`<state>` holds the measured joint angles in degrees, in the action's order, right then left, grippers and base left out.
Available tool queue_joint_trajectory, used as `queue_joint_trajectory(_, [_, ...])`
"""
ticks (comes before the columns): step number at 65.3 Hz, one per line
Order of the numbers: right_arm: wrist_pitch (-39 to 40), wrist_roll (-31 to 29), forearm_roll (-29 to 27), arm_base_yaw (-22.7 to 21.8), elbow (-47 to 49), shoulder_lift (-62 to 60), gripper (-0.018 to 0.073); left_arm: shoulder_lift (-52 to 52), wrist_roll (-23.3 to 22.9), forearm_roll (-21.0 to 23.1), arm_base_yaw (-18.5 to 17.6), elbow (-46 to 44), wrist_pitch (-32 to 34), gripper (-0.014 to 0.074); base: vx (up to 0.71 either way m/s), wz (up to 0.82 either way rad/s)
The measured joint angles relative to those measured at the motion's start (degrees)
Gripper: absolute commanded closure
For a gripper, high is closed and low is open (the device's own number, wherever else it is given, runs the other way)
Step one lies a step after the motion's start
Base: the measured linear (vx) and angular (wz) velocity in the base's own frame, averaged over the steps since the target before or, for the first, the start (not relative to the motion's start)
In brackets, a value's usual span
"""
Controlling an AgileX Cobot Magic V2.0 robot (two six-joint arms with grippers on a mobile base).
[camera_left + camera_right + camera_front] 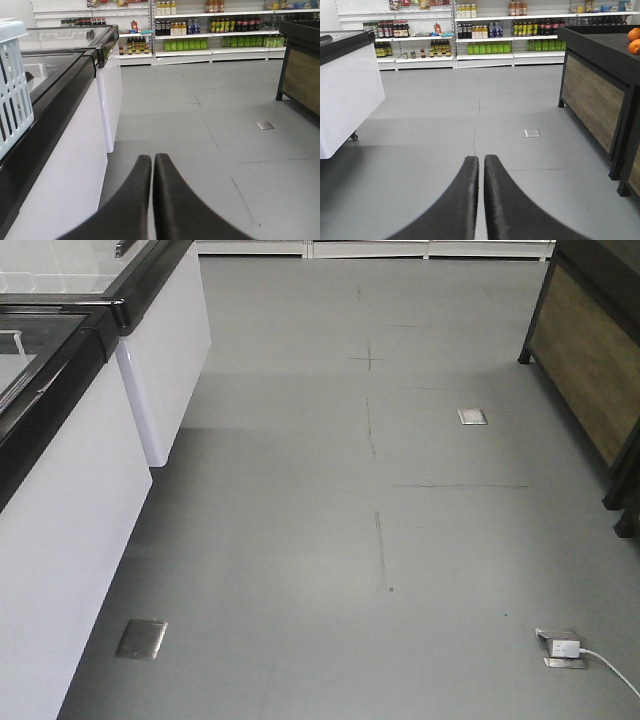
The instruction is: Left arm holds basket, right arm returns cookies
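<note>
Presently: both pincers closed on nothing, basket up on the freezer

Clearly, the left pincer [152, 162], made of two flat black wedge-shaped fingers, is closed, with the tips pressed almost together and nothing between them; it hangs above the grey floor [210, 130], beside the long white chest freezer with black rim [75, 165]. Up on the top of this freezer, at the left border of the left wrist view, stands the light blue plastic basket with slotted sides [12, 75]; only one part of it is visible; it is well apart from the left pincer. The right pincer [481, 162] looks the same, two black fingers with only a thin slit between them, holding nothing; it points over the floor toward white store shelves filled with bottles [485, 32]. On its right side stands a dark stand with a wooden side panel [592, 95]; two oranges [634, 40] lie on its top. From the front view, the floor carries a square metal plate [472, 416]; nearer to the camera there is a metal socket with a white plug and cable [562, 647].
</note>
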<state>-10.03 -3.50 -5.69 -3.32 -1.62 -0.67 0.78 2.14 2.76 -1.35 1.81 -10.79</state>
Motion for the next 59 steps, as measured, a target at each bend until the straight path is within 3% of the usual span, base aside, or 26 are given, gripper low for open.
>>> queue_joint_trajectory(59, [0.00,0.00,0.00,0.00,0.00,0.00,0.0566,0.00,0.00,0.00,0.00,0.00,0.00,0.0602,0.00,0.00])
